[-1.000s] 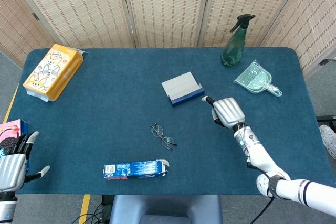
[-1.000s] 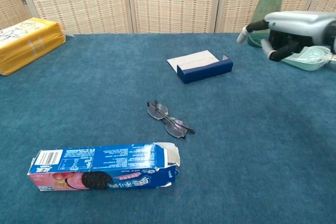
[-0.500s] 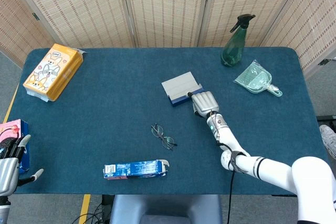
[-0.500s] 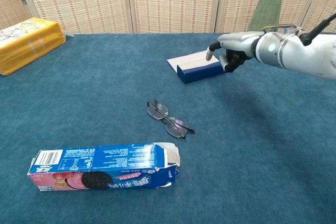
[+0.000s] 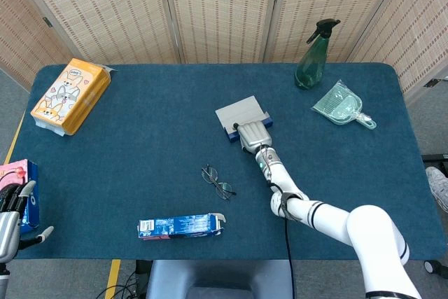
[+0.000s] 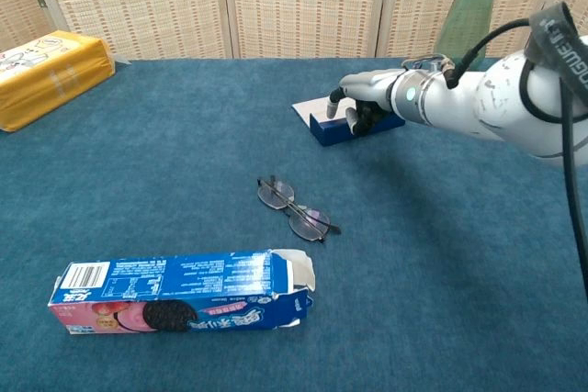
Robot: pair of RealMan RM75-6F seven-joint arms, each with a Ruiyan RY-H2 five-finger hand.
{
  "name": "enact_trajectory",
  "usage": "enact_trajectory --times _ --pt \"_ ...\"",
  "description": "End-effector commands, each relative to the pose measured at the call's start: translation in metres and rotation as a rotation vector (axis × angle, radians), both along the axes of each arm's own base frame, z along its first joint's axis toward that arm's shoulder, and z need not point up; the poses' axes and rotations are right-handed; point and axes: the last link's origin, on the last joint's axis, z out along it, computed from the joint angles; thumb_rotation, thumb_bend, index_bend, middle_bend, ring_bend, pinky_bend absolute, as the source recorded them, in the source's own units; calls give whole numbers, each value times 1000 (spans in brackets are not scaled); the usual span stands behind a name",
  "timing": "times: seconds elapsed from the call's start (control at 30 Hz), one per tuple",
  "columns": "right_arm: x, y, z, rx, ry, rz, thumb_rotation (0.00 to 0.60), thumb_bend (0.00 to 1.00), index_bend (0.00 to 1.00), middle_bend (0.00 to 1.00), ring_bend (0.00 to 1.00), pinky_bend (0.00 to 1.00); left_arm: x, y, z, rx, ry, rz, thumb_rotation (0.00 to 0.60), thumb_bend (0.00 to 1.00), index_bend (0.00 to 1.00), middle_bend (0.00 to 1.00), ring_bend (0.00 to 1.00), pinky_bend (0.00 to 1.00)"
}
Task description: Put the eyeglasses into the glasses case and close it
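The eyeglasses [image 5: 218, 182] [image 6: 294, 208] lie folded on the blue table cloth, near the middle. Behind them the glasses case [image 5: 240, 110] [image 6: 328, 128] stands open, a blue tray with a pale lid laid back. My right hand [image 5: 253, 134] [image 6: 367, 98] is over the case's front right part, fingers curled in and thumb pointing left, nothing in it. Whether it touches the case I cannot tell. My left hand [image 5: 10, 222] shows only in the head view, at the lower left edge, fingers apart and empty, far from both objects.
A blue cookie box [image 5: 180, 225] [image 6: 179, 291] lies near the front edge, close to the glasses. A yellow tissue pack [image 5: 70, 96] sits at the back left. A green spray bottle [image 5: 311, 57] and a green dustpan [image 5: 343, 106] stand at the back right. A pink box [image 5: 17, 180] is beside my left hand.
My right hand has moved left from beside the case to over its front edge. My left hand has moved slightly left at the table's left corner.
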Motion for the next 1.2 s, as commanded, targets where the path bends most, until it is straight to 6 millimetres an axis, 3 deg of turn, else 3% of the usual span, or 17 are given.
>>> enact_trajectory --times 0.03,0.17,0.33,0.53,0.77,0.97,1.2 --pt "3 0 -10 24 20 4 600 966 202 992 1000 1000 -1 -1 1 5 0 5 600 163 92 136 106 278" --pt "-5 12 -11 57 18 10 600 965 202 993 1000 1000 -5 -4 3 12 -2 18 600 163 91 136 106 278" --pt "-22 35 3 86 42 48 600 961 241 992 1000 1000 -2 -3 -1 -3 -7 6 600 163 92 136 106 278" --pt "-47 67 33 101 76 86 600 957 283 993 1000 1000 4 -2 -6 -16 -12 -17 600 163 91 136 106 278" --pt "-96 93 70 106 165 49 600 957 315 993 1000 1000 8 0 -7 -18 -9 -25 600 163 91 136 106 278" --pt "-128 92 89 85 242 -12 600 957 315 992 1000 1000 12 2 -10 -30 -8 -39 600 163 92 136 106 278" --pt "-130 71 98 -9 247 -31 600 920 315 991 1000 1000 14 4 -10 -30 -6 -44 600 163 91 136 106 278"
